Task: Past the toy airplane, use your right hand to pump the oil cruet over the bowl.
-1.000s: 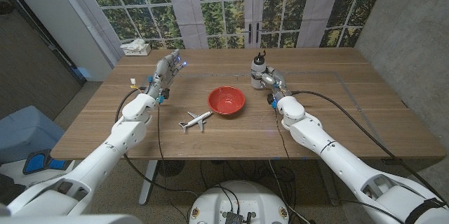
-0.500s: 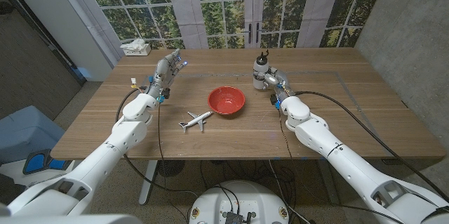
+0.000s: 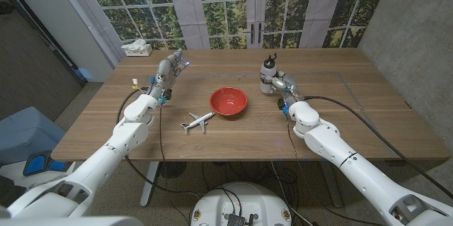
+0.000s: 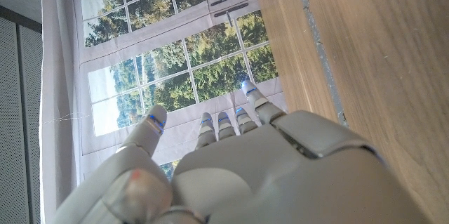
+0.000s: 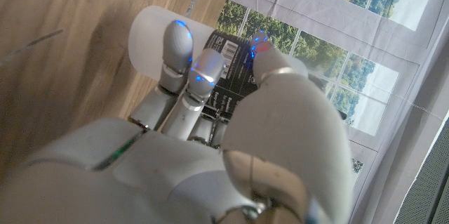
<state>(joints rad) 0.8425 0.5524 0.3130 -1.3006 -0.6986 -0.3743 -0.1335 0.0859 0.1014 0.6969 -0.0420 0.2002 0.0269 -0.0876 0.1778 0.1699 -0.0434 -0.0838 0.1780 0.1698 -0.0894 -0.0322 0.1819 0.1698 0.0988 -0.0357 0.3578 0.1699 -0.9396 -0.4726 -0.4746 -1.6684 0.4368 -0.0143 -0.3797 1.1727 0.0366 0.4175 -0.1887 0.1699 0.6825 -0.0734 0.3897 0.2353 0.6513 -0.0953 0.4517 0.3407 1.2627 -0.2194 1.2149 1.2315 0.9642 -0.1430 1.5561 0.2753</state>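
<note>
**A:** Start with the head view. Where is your right hand?

**B:** My right hand (image 3: 280, 86) is at the oil cruet (image 3: 267, 76), on the right half of the desk (image 3: 354, 105) toward its far edge. My fingers are wrapped round the lower body of the cruet, so I am holding it. Its dark pump top sticks up above my hand.

**A:** And the bowl?

**B:** The red bowl (image 3: 228, 101) sits near the middle of the desk, apart from the cruet and nearer the front edge than it. The toy airplane (image 3: 197, 120) lies just beside the bowl, on the side toward the front-left corner, not touching it.

**A:** Your left hand?

**B:** My left hand (image 3: 168, 68) is over the left half of the desk, toward the far edge, fingers stretched out and a little apart, holding nothing. A white box (image 3: 137, 48) rests at the far-left corner.

**A:** What does the left wrist view add?

**B:** My left hand (image 4: 231, 161) with fingers extended and spread, nothing between them. Beyond them are the window panes (image 4: 182, 76) and a strip of the wooden desk (image 4: 379, 62).

**A:** And the right wrist view?

**B:** My right hand (image 5: 210, 140) is closed on the oil cruet (image 5: 151, 34): fingers (image 5: 177, 52) lie across its pale frosted body and the black label (image 5: 228, 76), thumb on the other side. The desk surface (image 5: 63, 48) lies just behind it.
</note>
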